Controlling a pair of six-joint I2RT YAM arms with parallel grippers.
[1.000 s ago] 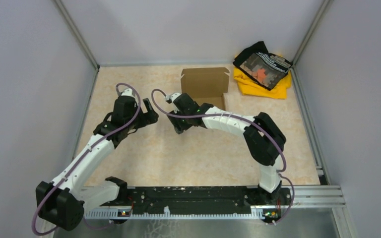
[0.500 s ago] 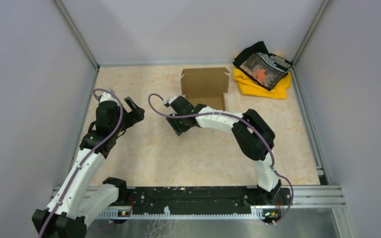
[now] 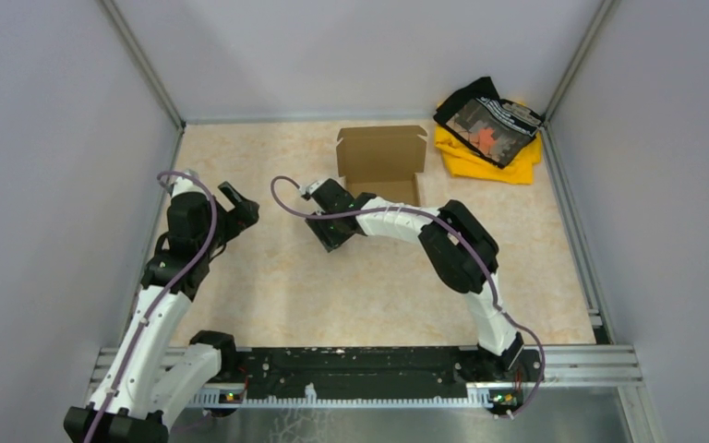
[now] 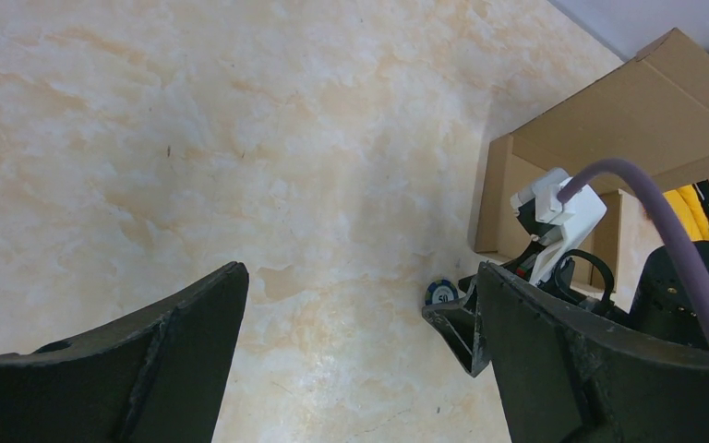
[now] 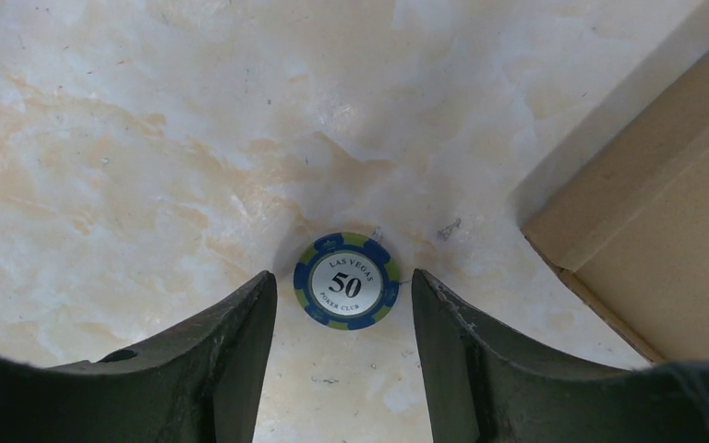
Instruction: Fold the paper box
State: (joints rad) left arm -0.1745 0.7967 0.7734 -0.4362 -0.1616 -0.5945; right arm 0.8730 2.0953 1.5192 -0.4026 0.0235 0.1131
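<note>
The paper box [image 3: 380, 161] sits at the back middle of the table [image 3: 369, 286], its tray on the surface and its lid panel standing upright behind, with a yellow and black cloth pile [image 3: 487, 129] just to its right. The right gripper [image 5: 342, 280] hangs low over a blue and green poker chip [image 5: 346, 293] marked 50, which lies flat just beside the box's near left corner. Its fingers stand apart on either side of the chip, with a sliver of table showing on each side, so nothing is gripped yet. The step in hand looks like lifting this chip, probably to put it in the tray or get it clear before the lid comes down. A flat disc gives little edge to bite, so the fingertips should go right down to the surface, centred on the chip, and then squeeze evenly. An off-centre squeeze would likely flick the chip toward the cardboard wall. The left gripper [image 3: 237, 205] hovers over the left part of the table, jaws wide apart and empty, well clear of the box, and it should wait there.
</note>
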